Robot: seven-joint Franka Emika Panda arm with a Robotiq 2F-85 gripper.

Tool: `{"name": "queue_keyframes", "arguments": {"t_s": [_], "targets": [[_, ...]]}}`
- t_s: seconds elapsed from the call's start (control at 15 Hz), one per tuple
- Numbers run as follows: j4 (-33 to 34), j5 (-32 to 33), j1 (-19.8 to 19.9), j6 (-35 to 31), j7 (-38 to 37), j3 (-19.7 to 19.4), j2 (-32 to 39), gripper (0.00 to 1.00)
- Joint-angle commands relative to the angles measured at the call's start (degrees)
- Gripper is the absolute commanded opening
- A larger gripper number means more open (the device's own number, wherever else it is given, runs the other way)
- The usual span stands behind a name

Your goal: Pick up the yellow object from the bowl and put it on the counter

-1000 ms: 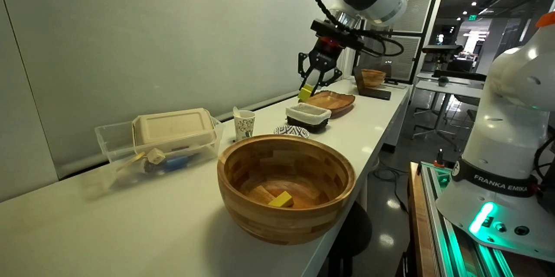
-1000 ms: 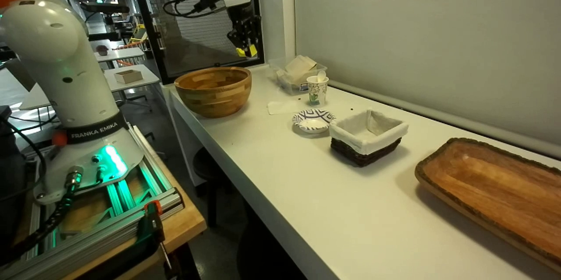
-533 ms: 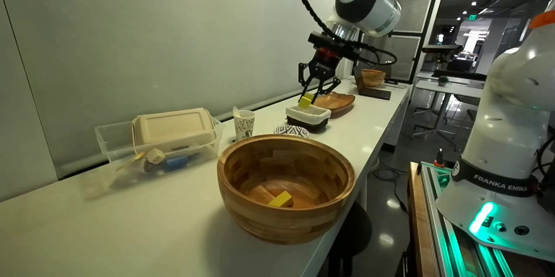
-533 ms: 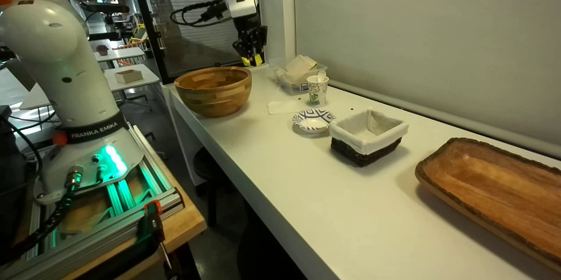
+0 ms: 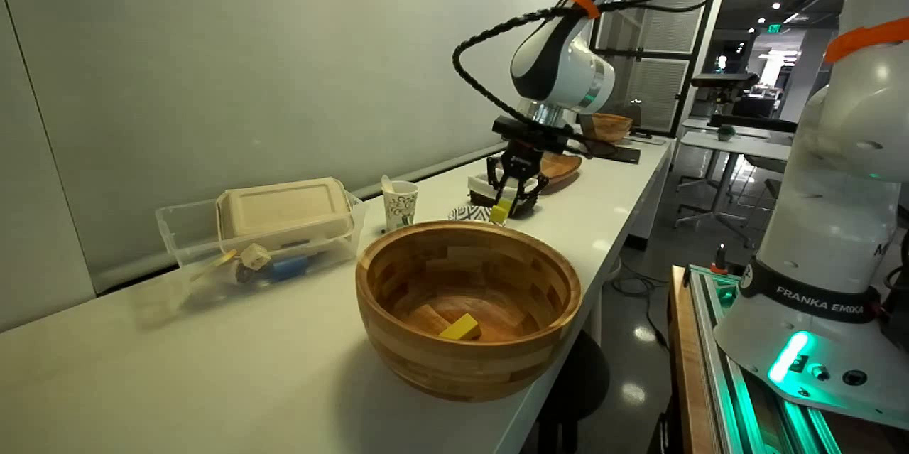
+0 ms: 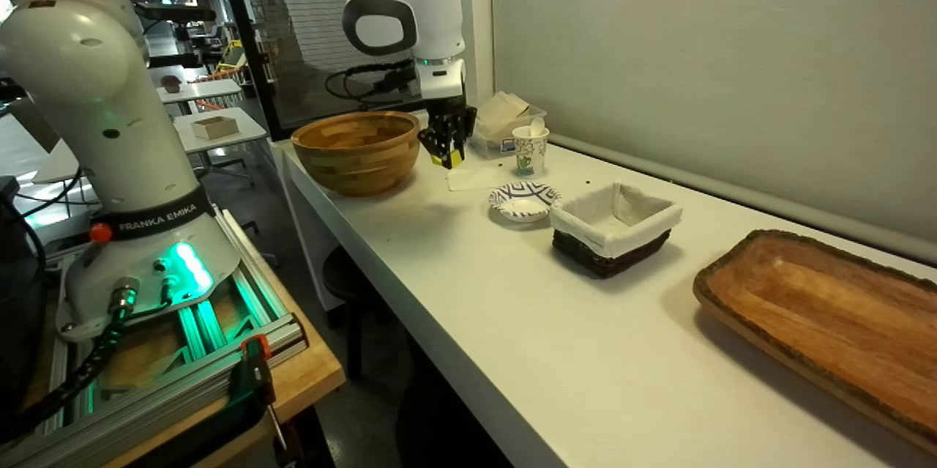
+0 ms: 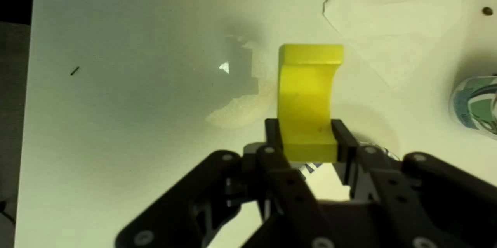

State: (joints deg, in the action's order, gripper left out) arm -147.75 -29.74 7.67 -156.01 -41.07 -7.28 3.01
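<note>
Fingers [image 7: 345,143] grip one yellow block [image 7: 306,100]; I see another yellow piece [image 5: 461,327] in the wooden bowl [image 5: 461,366], low in an exterior view.

Counter [image 6: 512,321] — robot-side strip passable to you; bowl [image 6: 359,164] obstructs one end, patterned dish [image 6: 523,207] and basket [image 6: 613,235] stand wallward.

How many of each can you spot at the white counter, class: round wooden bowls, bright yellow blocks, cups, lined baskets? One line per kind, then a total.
Round wooden bowls: 2 (large bowl, background bowl)
Bright yellow blocks: 2 (held block in the gripper, loose block in the large bowl)
Cups: 1
Lined baskets: 1
Total: 6
</note>
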Motion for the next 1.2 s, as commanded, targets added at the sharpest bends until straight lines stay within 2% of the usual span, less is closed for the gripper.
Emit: {"name": "queue_keyframes", "arguments": {"t_s": [0.0,0.33,0.67,0.73,0.8,0.93,1.13], "targets": [[6.29,-5.37,-0.24,-0.53,2.22,1.16,10.37,0.09],[12.18,-3.51,-1.26,-2.56,0.24,1.35,19.48,0.09],[15.61,-2.44,-2.14,-2.42,-0.67,0.80,24.13,0.09],[15.93,-1.97,-2.49,-2.35,-1.09,0.48,24.49,0.39],[15.81,-1.22,-3.19,-1.67,-2.10,-0.02,23.89,0.61],[14.71,0.48,-5.19,-1.36,-4.38,-0.71,21.62,0.64],[10.64,9.59,-11.53,-0.08,-11.10,-4.54,15.01,0.83]]}}
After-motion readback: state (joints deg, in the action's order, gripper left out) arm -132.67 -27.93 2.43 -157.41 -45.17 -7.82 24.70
